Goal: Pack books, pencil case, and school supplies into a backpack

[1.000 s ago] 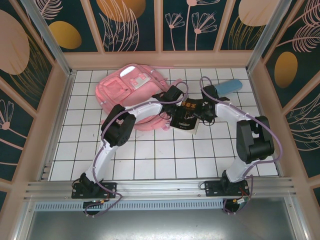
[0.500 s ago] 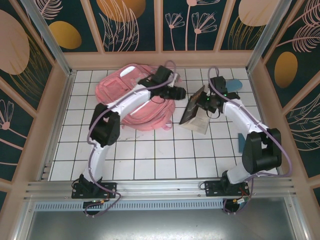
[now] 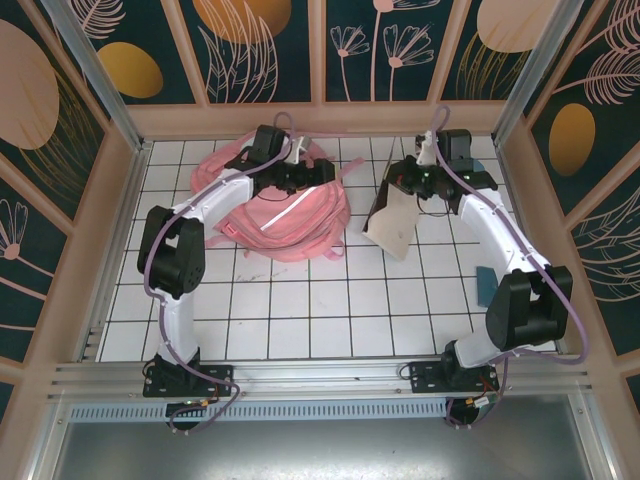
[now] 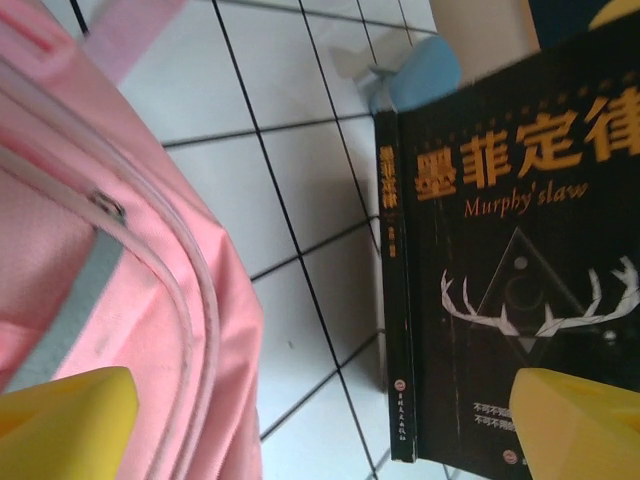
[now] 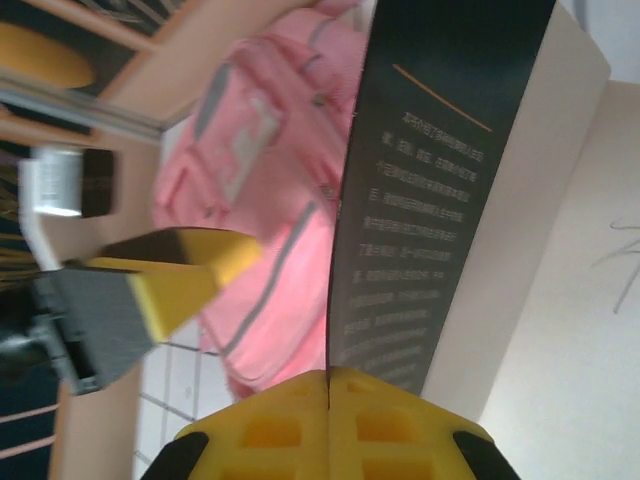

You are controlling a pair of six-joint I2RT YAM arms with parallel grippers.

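Swung up-left since a second ago, now over pink backpack (image 3: 270,215), upper centre: left gripper (image 3: 322,174), jaws wide. Right of it, black book (image 3: 393,222) raised, pinched by right gripper (image 5: 329,385). From left wrist, title legible, blue pencil case (image 4: 415,72) behind.

Lab test cell, aluminium frame (image 3: 320,378), gridded tabletop (image 3: 300,300), patterned panels (image 3: 260,50)

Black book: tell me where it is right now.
In the top view, the black book is right of centre, held up tilted by the right gripper clamped on its upper edge, just right of the pink backpack.
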